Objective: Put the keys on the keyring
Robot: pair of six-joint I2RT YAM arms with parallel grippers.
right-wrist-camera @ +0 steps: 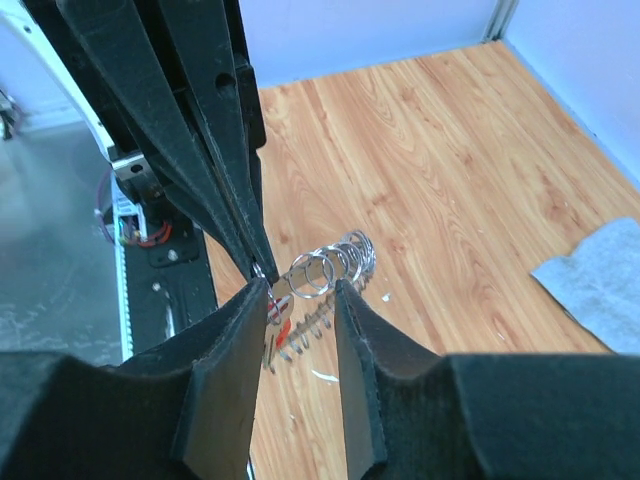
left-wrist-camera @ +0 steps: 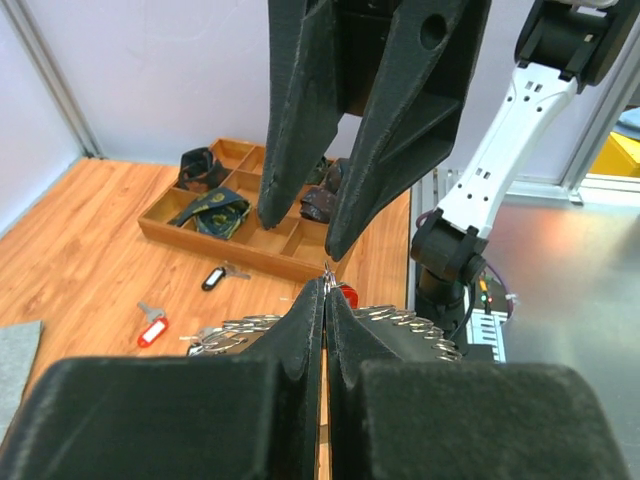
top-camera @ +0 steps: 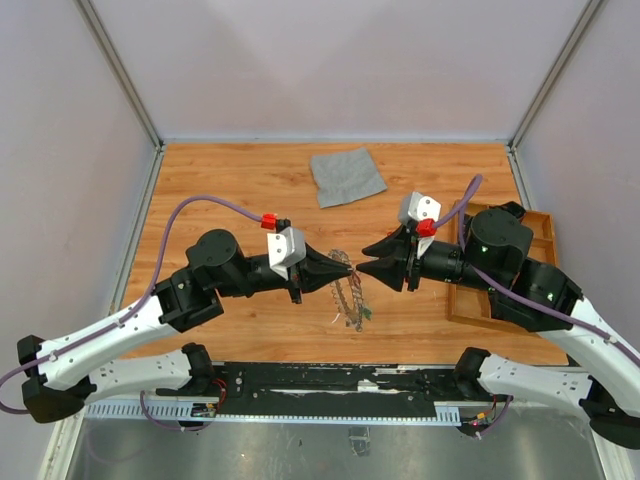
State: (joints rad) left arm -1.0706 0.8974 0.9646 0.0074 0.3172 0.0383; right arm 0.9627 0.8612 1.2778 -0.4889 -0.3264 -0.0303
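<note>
At worktop (top-camera: 220,190) centre, left tool (top-camera: 348,268) seemingly pinches the keyring (top-camera: 349,296); right tool (top-camera: 363,268), spread, should grip it too.

A wooden table (top-camera: 230,180) with orange-brown plank grain carried a crumpled grey cloth (top-camera: 347,176) near its far edge and a compartmented wooden tray (left-wrist-camera: 200,243) of dark parts at the right. Near the tray lay a black-tagged key (left-wrist-camera: 213,277) and a red-tagged key (left-wrist-camera: 152,333), apart from each other.

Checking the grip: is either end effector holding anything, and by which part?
Left end effector pinches the keyring by its upper rim; right end effector is open, holding nothing.
</note>
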